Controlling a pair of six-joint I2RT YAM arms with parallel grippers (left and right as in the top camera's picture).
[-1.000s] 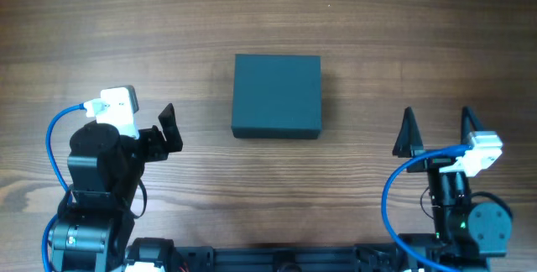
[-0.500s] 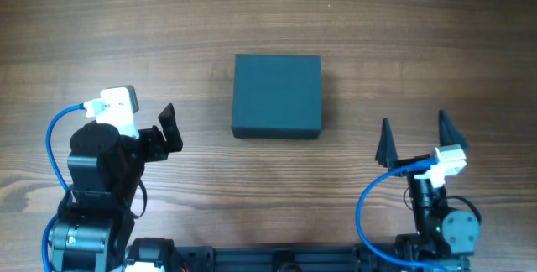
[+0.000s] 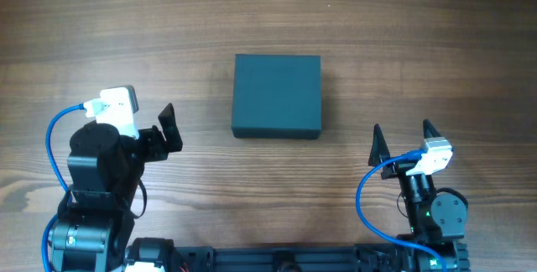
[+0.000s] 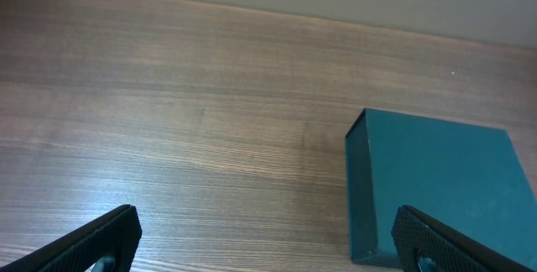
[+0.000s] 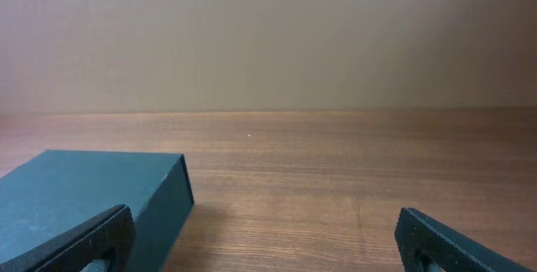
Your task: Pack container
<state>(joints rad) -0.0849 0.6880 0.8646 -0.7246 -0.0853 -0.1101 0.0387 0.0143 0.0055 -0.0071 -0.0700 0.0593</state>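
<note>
The container (image 3: 277,96) is a dark teal-grey square box, lid shut, lying at the middle of the wooden table. It also shows at the right of the left wrist view (image 4: 436,184) and at the lower left of the right wrist view (image 5: 84,201). My left gripper (image 3: 168,129) is open and empty, to the left of the box and a little nearer. My right gripper (image 3: 403,144) is open and empty, to the right of the box and nearer the front edge. No other task object is in view.
The wooden table (image 3: 419,37) stretches all round the box. A pale wall (image 5: 268,37) stands behind the table's far edge. Blue cables loop beside both arm bases.
My right arm has drawn back toward the front edge and shifted left, nearer the box. Its fingers stay open. The left arm and the box have not moved.
</note>
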